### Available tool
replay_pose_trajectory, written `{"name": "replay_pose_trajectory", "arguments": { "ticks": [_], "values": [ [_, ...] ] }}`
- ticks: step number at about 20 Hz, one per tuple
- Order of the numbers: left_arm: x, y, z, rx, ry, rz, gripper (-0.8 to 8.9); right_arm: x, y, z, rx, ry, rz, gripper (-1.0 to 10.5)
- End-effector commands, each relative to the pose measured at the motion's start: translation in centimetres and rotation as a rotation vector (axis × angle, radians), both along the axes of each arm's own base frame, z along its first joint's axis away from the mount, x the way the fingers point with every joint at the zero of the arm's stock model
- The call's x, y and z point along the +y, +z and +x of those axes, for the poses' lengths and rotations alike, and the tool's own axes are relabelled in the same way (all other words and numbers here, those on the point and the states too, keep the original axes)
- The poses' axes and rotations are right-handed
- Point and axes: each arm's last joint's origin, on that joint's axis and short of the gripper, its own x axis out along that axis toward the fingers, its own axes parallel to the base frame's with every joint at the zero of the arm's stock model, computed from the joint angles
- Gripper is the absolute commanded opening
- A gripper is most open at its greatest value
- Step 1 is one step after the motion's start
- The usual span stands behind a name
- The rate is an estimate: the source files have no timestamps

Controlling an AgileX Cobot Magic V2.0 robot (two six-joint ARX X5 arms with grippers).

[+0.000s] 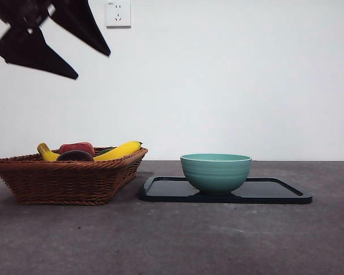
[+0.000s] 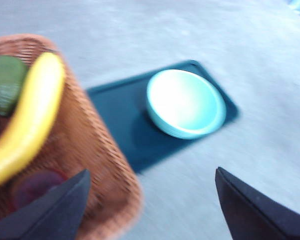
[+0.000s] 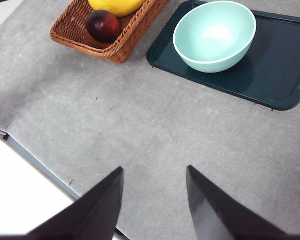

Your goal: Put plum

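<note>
- The left gripper (image 1: 74, 63) hangs high over the wicker basket (image 1: 68, 183), jaws spread wide, holding nothing.
- Below it the plum (image 1: 75, 156) sits in the basket's near corner, probably beside the banana (image 1: 119, 150).
- The right gripper (image 3: 154, 200), parted and empty, waits well away; the left is nearer.

Two matte black jaws, flat and tapering to pointed tips, were shown on the left gripper (image 2: 150, 200), blurred in its wrist view. The right gripper (image 3: 154, 200) was formed alike, in plain black wedges. No cables, screws or markings could be made out.
</note>
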Motion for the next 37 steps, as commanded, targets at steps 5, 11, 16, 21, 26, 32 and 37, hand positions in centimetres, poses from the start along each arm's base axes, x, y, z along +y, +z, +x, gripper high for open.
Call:
{"name": "replay_pose_trajectory", "arguments": {
  "ticks": [5,11,16,21,26,32,37],
  "values": [
    [0.9,1.4,-3.8,0.112,-0.106,-0.034,4.05,0.1,0.3,0.1,-0.007,-0.002,0.01,2.0],
    [1.5,0.9,-5.6,0.219,-0.169,-0.004,4.05,0.1,0.3,0.1,-0.007,-0.002,0.01,2.0],
    [1.5,0.9,-5.6,0.218,-0.17,-0.003,4.05,0.1,0.2,0.1,-0.007,-0.004,0.008,2.0],
    [1.5,0.9,-5.6,0.218,-0.17,-0.003,4.05,0.1,0.2,0.1,-0.004,-0.007,0.01,2.0],
    [1.5,0.9,-5.6,0.215,-0.172,-0.002,4.05,0.2,0.2,0.9,0.06,-0.127,0.047,2.7],
    [1.5,1.0,-5.6,0.212,-0.174,0.0,4.05,2.5,0.3,7.1,0.089,-0.163,0.064,2.8],
    [1.5,1.0,-5.6,0.2,-0.184,0.009,4.05,4.1,-0.2,14.5,0.159,-0.191,-0.027,2.8]
  ]
}}
